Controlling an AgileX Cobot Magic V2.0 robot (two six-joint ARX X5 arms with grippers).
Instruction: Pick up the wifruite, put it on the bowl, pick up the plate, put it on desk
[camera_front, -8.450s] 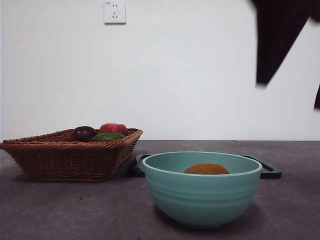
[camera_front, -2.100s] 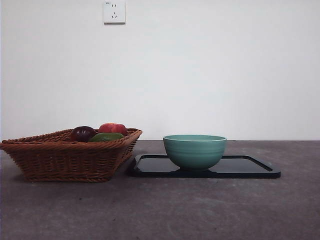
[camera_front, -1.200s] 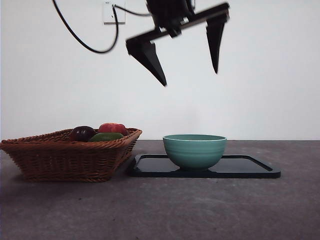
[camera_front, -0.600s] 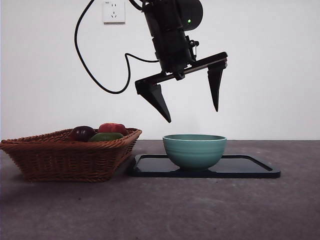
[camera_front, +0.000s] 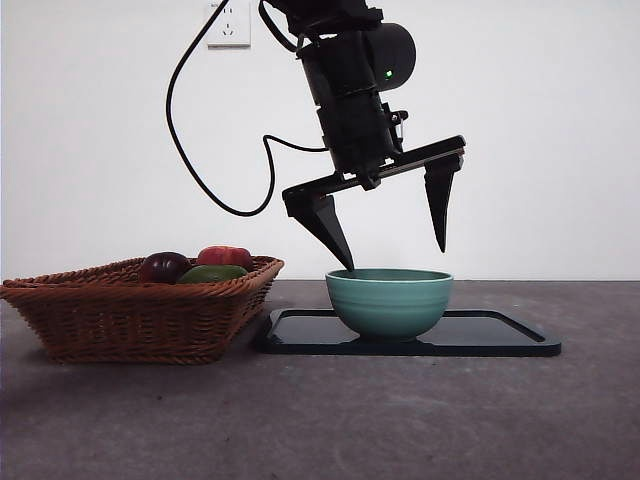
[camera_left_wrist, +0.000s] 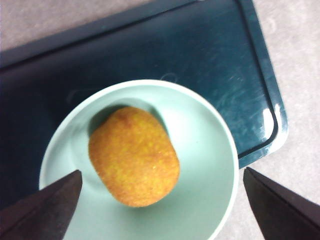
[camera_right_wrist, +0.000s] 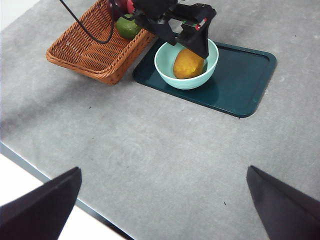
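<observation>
The orange-brown wifruite (camera_left_wrist: 134, 156) lies inside the mint-green bowl (camera_front: 389, 300); it also shows in the right wrist view (camera_right_wrist: 188, 63). The bowl's wall hides it in the front view. The bowl stands on the dark plate (camera_front: 500, 335), a flat tray on the desk (camera_front: 320, 420). My left gripper (camera_front: 395, 258) is open and empty, with its tips just above the bowl's rim, one on each side. My right gripper (camera_right_wrist: 164, 170) is open and empty, high above the desk.
A wicker basket (camera_front: 130, 310) stands left of the plate, touching or nearly touching it. It holds a dark purple fruit (camera_front: 166, 266), a red fruit (camera_front: 227, 257) and a green fruit (camera_front: 213, 273). The desk's near edge (camera_right_wrist: 45, 175) shows in the right wrist view.
My left gripper has come down from above, open, to just over the bowl. In the oldest frame the bowl stood closer to the camera, in front of the plate; since then it stands on the plate.
</observation>
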